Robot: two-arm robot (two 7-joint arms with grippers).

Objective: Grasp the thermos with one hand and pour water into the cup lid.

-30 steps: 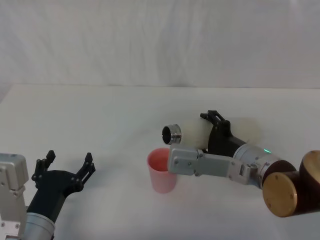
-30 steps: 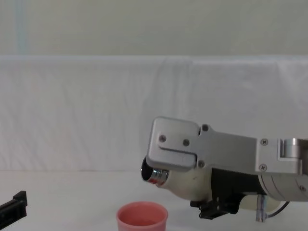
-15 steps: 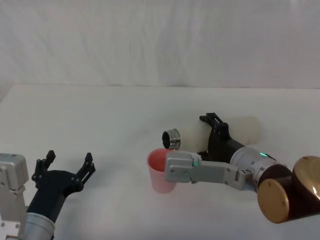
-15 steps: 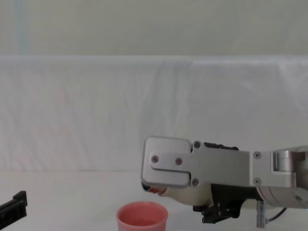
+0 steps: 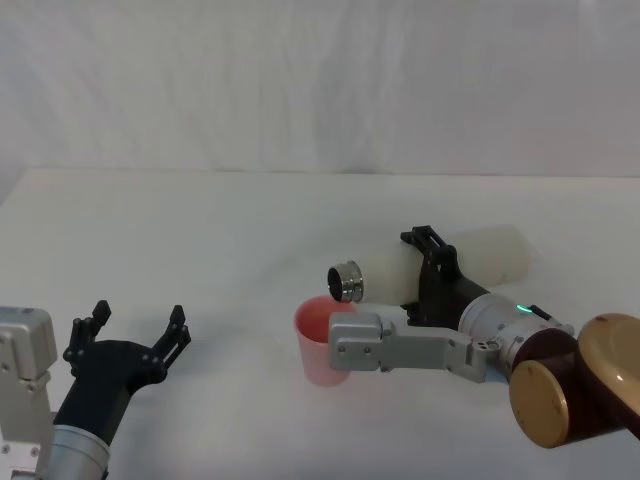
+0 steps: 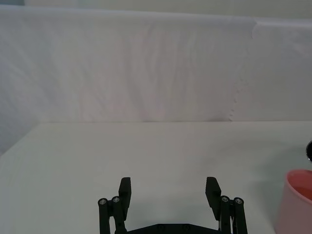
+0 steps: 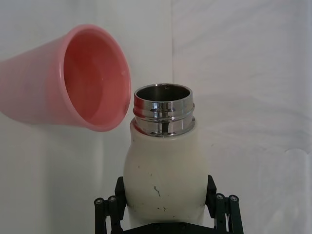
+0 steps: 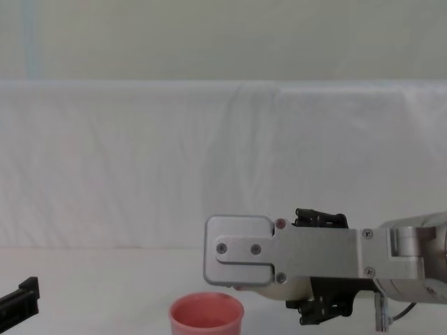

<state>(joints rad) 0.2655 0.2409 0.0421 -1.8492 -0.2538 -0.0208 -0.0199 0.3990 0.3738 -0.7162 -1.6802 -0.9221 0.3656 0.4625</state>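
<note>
My right gripper is shut on the cream-white thermos, which it holds nearly level above the table. The steel neck points left and slightly down, just over the far rim of the pink cup lid. In the right wrist view the open steel mouth of the thermos sits beside the cup lid's opening, with black fingers on both sides of the body. I see no stream of water. My left gripper hangs open at the near left, away from both.
The white table runs back to a white cloth backdrop. The grey camera bracket of my right wrist hides most of the thermos in the chest view, with the cup lid below it. The cup lid stands off to one side of the left gripper.
My right gripper has dropped lower with the thermos, bringing its mouth down closer to the cup lid's rim. The left arm and the cup lid have not moved.
</note>
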